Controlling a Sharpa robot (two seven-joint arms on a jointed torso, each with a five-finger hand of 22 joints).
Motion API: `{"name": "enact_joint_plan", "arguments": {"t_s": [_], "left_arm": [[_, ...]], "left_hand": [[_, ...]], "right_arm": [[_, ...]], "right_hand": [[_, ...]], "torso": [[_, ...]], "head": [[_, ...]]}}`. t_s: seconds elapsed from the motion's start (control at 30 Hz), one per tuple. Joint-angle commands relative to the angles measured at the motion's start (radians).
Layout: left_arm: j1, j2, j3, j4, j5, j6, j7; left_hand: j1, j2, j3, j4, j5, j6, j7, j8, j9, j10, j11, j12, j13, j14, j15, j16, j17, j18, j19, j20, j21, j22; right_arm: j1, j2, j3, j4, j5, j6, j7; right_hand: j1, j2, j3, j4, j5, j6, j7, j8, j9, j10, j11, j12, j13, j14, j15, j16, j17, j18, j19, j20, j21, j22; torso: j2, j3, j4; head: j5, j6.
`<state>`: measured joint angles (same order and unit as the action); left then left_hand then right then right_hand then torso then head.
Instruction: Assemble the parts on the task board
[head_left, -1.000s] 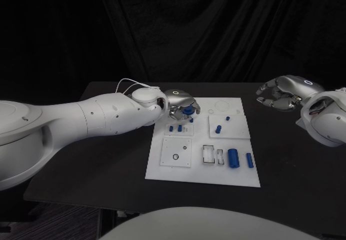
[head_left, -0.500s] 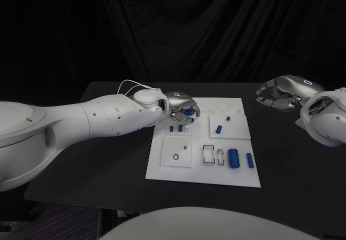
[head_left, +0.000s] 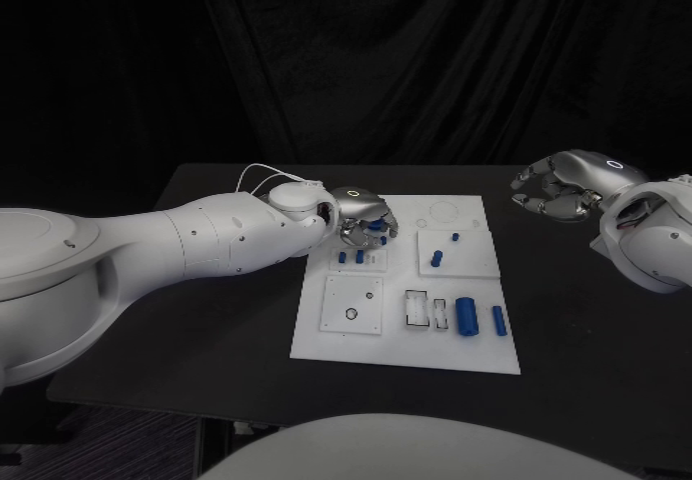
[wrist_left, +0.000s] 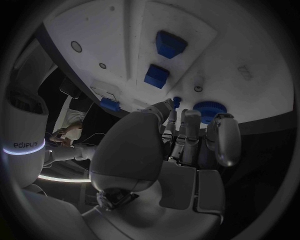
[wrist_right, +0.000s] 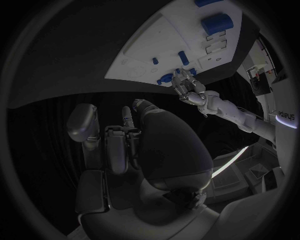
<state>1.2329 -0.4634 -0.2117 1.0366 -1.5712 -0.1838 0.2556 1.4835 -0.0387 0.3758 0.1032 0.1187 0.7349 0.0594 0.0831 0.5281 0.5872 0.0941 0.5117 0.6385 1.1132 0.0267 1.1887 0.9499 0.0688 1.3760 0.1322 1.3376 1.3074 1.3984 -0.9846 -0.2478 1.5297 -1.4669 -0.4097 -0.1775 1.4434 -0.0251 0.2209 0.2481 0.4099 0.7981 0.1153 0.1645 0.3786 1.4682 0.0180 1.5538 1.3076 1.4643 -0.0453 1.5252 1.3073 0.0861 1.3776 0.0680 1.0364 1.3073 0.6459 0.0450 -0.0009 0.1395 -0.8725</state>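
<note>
The white task board (head_left: 405, 330) lies mid-table. My left hand (head_left: 361, 214) hovers over its far left corner and reaches for a round blue part (head_left: 378, 227); the left wrist view shows this ribbed part (wrist_left: 209, 109) at the fingertips, on the board (wrist_left: 112, 30). Two short blue pegs (head_left: 351, 256) stand in the block just below the hand. My right hand (head_left: 567, 186) hangs off the board's far right side, fingers curled in on nothing. From the right wrist view the left hand (wrist_right: 190, 90) shows at the board's edge (wrist_right: 144, 50).
Also on the board are two small blue pegs (head_left: 437, 258) in the right block, a thick blue cylinder (head_left: 467, 314) and a slim one (head_left: 499, 320) near the front right, empty slots (head_left: 418, 308), and a block with a dark oval hole (head_left: 351, 314). A ring recess (head_left: 440, 212) sits at the far edge.
My left hand has sunk a little toward the blue part on the board, and its fingers now cover more of it. The right hand has stayed put.
</note>
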Motion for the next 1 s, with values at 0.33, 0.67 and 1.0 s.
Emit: {"name": "enact_joint_plan", "arguments": {"t_s": [0.33,0.67,1.0], "left_arm": [[-0.009,0.008,0.001,-0.005,-0.001,-0.015,-0.001],[-0.015,0.008,0.001,-0.005,-0.001,-0.031,-0.002],[-0.022,0.005,0.001,-0.009,-0.001,-0.068,0.002]], "left_hand": [[0.020,0.014,0.010,-0.025,0.014,0.039,-0.001,0.009,-0.006,0.045,-0.008,0.024,0.001,-0.013,-0.011,0.004,-0.015,-0.005,-0.002,-0.010,-0.007,0.179],[0.025,0.024,0.010,-0.042,0.019,0.077,0.000,0.021,-0.006,0.104,-0.024,0.056,0.009,-0.005,-0.022,0.014,-0.018,-0.007,0.007,-0.018,0.000,0.182],[0.036,0.039,0.015,-0.059,0.031,0.113,0.012,0.034,-0.001,0.133,-0.041,0.065,0.009,0.009,-0.035,0.020,-0.021,-0.009,0.016,-0.025,0.006,0.185]], "right_arm": [[-0.002,0.001,0.001,0.000,-0.003,-0.021,0.011],[-0.002,0.000,0.001,0.000,-0.003,-0.020,0.011],[-0.002,0.001,0.001,-0.001,-0.003,-0.019,0.011]], "right_hand": [[-0.002,-0.009,0.005,0.002,0.004,0.006,0.002,0.005,0.000,0.076,0.004,-0.004,0.245,0.090,0.005,-0.006,0.233,0.015,-0.005,0.001,-0.003,0.127],[-0.002,-0.009,0.005,0.002,0.004,0.006,0.002,0.005,0.000,0.076,0.004,-0.004,0.245,0.090,0.005,-0.006,0.233,0.015,-0.005,0.001,-0.003,0.127],[-0.002,-0.009,0.006,0.001,0.005,0.008,0.002,0.005,0.000,0.077,0.004,-0.003,0.246,0.090,0.004,-0.006,0.234,0.014,-0.005,0.001,-0.003,0.128]], "torso": [[0.000,-0.0004,-0.0002],[-0.001,-0.0002,-0.0003],[0.000,0.0000,0.0000]], "head": [[0.000,0.000],[0.002,0.000],[0.002,0.000]]}}
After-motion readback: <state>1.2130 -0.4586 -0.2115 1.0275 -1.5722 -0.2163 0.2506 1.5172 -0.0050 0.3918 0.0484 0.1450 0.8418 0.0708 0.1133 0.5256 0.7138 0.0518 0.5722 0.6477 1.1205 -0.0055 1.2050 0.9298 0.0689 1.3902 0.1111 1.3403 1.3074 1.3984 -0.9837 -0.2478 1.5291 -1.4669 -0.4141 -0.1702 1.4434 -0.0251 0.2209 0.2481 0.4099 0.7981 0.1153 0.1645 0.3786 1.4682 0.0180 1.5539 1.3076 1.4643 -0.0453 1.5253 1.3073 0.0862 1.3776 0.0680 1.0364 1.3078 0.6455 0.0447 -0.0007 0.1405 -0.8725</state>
